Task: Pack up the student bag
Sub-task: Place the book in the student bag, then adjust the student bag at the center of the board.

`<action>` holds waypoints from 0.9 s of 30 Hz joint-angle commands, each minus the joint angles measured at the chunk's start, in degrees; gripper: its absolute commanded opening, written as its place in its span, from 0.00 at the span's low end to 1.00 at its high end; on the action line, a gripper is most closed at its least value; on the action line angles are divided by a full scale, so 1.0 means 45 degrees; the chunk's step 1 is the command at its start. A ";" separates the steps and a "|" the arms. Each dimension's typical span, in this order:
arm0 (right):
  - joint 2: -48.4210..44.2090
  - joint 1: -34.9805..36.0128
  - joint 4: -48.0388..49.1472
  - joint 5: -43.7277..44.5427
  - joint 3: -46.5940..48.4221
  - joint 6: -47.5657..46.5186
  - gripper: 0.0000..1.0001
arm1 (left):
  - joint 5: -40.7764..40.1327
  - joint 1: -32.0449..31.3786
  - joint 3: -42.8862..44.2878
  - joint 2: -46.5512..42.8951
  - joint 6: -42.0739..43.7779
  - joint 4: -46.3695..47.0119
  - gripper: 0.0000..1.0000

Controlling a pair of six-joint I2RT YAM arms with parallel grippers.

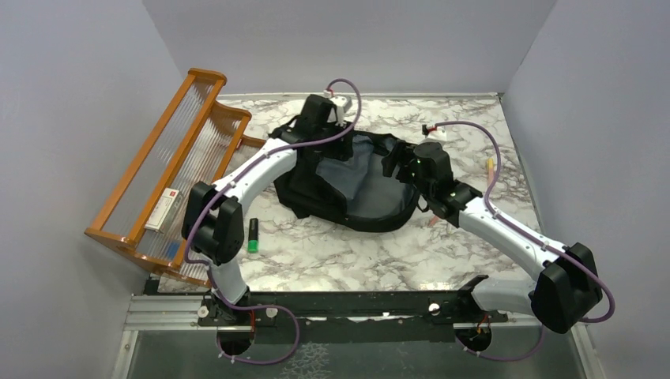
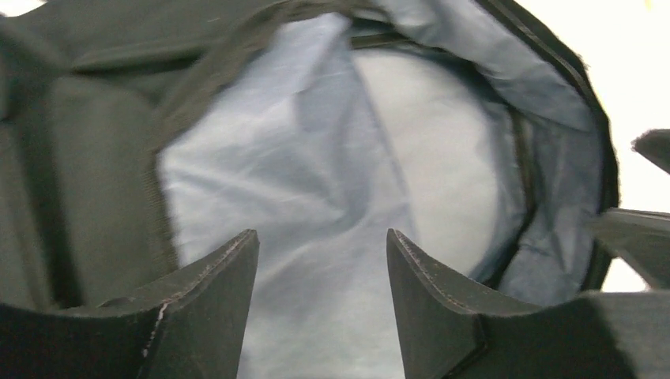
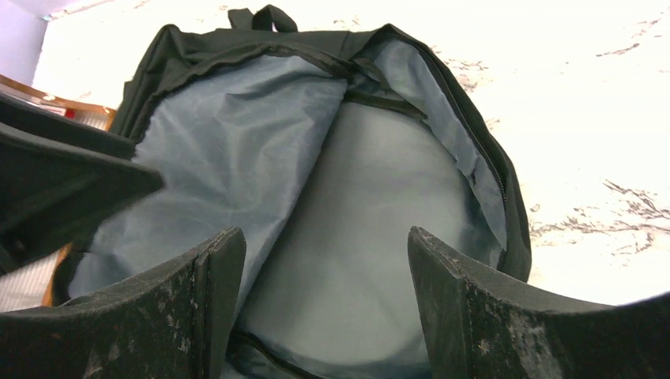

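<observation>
The big black soft student bag (image 1: 359,178) lay in the middle of the top view, on the white marble surface (image 1: 355,257). Its mouth was unzipped and wide, and the grey lining showed.

In both wrist views I saw only grey lining inside, with no things in it. So I think the packing was near its start, though folds could have hidden something small. A green and black marker (image 1: 254,235) lay on the surface at the lower left of the bag. A thin yellow pen (image 1: 491,166) lay at the right. A white and red box (image 1: 162,209) sat in the orange wooden rack (image 1: 207,76) at the left. These may have been waiting to go in.

The left gripper (image 2: 322,241) hung over the upper left rim of the bag, with its jaws apart and nothing between them. The right gripper (image 3: 324,237) was at the bag's right rim, with its jaws spread wide and empty too.

The black zip edge ran all around the mouth, and one fold of lining stuck up in the middle. The rack crowded the left side. There was more free room below the bag, toward the bottom of the top view.
</observation>
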 commanded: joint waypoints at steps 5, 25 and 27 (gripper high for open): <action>-0.0264 -0.0222 -0.0928 0.0053 0.0261 -0.0043 0.79 | 0.0815 0.2338 -0.2308 -0.1922 -0.2058 0.2023 0.74; -0.0604 -0.0442 -0.2244 0.0791 0.1197 0.1298 0.79 | 0.4203 0.2806 -0.4165 -0.1155 -0.4169 0.4374 0.56; -0.0679 -0.0555 -0.2411 0.0822 0.1213 0.1564 0.78 | 0.4395 0.2806 -0.4029 -0.1175 -0.4216 0.4506 0.50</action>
